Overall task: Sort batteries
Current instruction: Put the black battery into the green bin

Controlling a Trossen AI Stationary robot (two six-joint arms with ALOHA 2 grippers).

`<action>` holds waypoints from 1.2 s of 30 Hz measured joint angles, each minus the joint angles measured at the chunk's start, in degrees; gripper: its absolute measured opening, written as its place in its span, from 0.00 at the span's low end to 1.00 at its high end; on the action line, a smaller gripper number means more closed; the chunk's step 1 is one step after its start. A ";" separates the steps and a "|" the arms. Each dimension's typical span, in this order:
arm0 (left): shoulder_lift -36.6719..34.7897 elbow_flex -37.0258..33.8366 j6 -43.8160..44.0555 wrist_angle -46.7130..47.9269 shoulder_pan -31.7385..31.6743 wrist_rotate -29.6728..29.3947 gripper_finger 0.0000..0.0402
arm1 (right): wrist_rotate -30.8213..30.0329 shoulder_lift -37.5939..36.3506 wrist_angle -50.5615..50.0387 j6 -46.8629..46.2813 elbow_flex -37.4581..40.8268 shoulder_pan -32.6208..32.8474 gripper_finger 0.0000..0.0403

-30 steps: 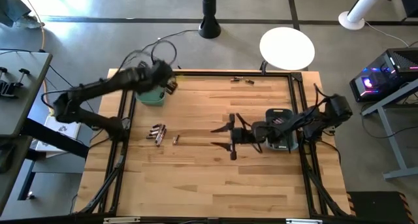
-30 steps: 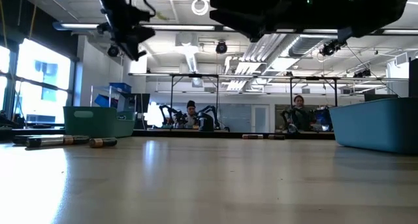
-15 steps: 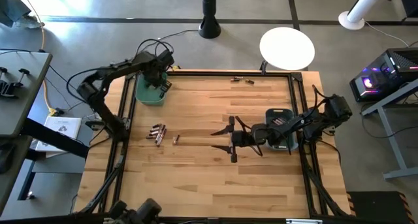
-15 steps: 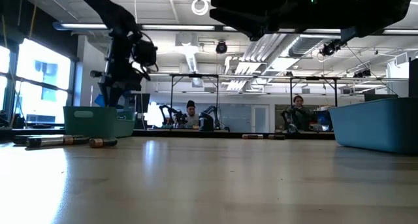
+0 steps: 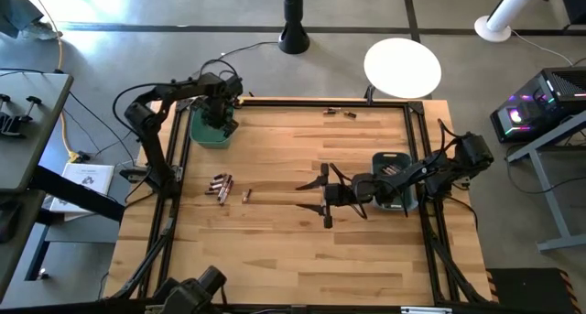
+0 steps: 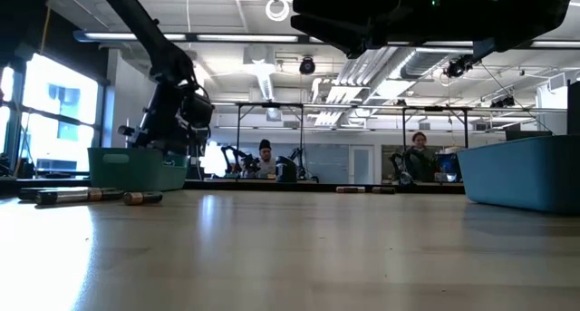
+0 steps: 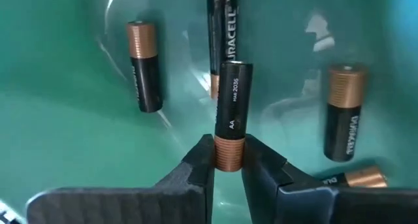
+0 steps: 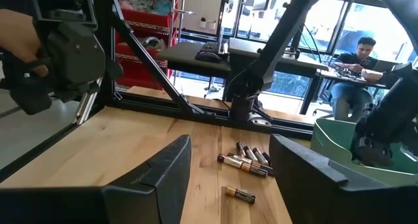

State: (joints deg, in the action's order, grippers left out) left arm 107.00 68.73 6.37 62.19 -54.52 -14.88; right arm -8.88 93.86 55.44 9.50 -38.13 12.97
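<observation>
My left gripper (image 5: 218, 122) reaches down into the green bin (image 5: 203, 134) at the table's far left. It is shut on a copper-and-black battery (image 7: 230, 113). Several more such batteries (image 7: 142, 67) lie on the bin's floor. A small heap of loose batteries (image 5: 220, 185) lies on the wood left of centre, with one battery (image 5: 246, 195) beside it. My right gripper (image 5: 320, 193) hovers open over mid-table, pointing level toward that heap (image 8: 247, 157). My left gripper pinches the battery's copper end (image 7: 228, 152) between its two fingers. The fingers come from above, pointing steeply down into the bin. The battery runs on in line with the fingers, dark end toward the bin floor. Whether that end touches the floor, I cannot tell.
A blue-grey bin (image 5: 396, 181) with batteries sits under my right arm at the right edge. Two batteries (image 5: 339, 113) lie by the far edge. Black frame rails (image 5: 275, 102) border the table. People sit in the room beyond.
My left gripper has come down from well above the table into the green bin. It has tipped over from slanting to pointing steeply down. My right arm has kept still.
</observation>
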 joint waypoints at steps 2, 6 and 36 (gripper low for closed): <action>0.34 0.00 -0.97 -0.01 0.02 -0.25 0.13 | 0.00 0.00 -0.02 -0.02 0.00 0.00 0.50; 0.39 0.00 -1.95 -0.41 0.04 -0.29 0.17 | 0.02 0.00 -0.10 -0.02 0.00 0.00 0.50; -37.39 -9.35 11.07 -18.26 33.70 -8.69 0.39 | 0.00 0.00 -0.39 -0.48 0.00 -0.33 0.50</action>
State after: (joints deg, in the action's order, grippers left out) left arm 69.61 59.38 17.45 43.94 -20.83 -23.58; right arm -8.88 93.86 55.05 9.02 -38.13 12.64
